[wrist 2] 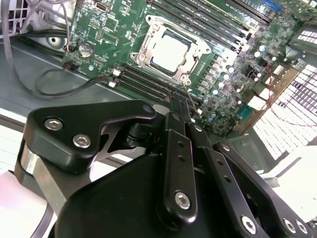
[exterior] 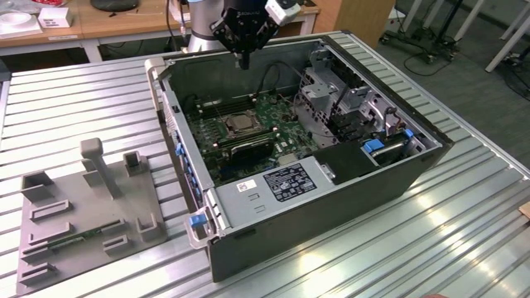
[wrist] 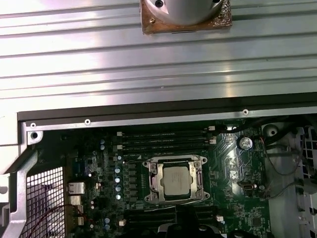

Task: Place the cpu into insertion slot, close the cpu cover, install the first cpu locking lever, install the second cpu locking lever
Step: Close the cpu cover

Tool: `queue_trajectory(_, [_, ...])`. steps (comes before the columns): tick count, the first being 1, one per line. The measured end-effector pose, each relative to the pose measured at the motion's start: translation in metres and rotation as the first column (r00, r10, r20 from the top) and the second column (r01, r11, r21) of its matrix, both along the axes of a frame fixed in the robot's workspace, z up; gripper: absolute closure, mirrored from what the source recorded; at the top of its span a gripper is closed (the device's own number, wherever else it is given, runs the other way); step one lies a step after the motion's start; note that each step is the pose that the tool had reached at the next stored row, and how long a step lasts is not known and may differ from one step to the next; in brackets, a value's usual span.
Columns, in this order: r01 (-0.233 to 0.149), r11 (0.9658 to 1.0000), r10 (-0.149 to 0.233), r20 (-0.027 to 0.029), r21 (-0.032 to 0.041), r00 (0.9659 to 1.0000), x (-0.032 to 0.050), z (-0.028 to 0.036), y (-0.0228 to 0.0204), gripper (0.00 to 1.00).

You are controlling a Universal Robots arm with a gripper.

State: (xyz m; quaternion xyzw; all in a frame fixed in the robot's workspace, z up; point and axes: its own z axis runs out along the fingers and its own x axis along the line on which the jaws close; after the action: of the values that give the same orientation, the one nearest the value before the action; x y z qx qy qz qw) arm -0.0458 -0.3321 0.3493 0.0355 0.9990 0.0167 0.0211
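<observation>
The pincer (exterior: pixel 242 61) hangs above the far wall of the open computer case (exterior: pixel 331 205). Its fingers are drawn together at the tips and nothing shows between them in the second wrist view (wrist 2: pixel 181 99). It touches nothing.

From there the cpu (exterior: pixel 240 122) lies lower and further into the case, well apart from the tips. In the exterior view it sits below the pincer and toward the near side. The chip lies flat, pale face up, seated in the insertion slot (exterior: pixel 223 124). It is nearly square, so it has no marked long axis, and its edges run parallel to the memory slots (wrist: pixel 163 139) on either side.

In both wrist views the cpu cover (wrist 2: pixel 142 49) lies flat as a silvery frame around the chip (wrist: pixel 177 180), which shows through the cut-out centre. So placing and closing look done. Whether either locking lever is latched I cannot tell.

Around the socket spreads the green motherboard (exterior: pixel 282 127). The case rests on its side on the ribbed metal bench (exterior: pixel 83 93).
</observation>
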Motion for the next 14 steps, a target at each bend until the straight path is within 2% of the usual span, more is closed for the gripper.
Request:
queue_trajectory(7, [0.000,1.0000,0.000,0.0000,0.0000,1.0000,0.0000,-0.0137,0.0000,0.90])
queue_trajectory(14, [0.000,1.0000,0.000,-0.0001,-0.0001,1.0000,0.0000,-0.0143,0.0000,0.90])
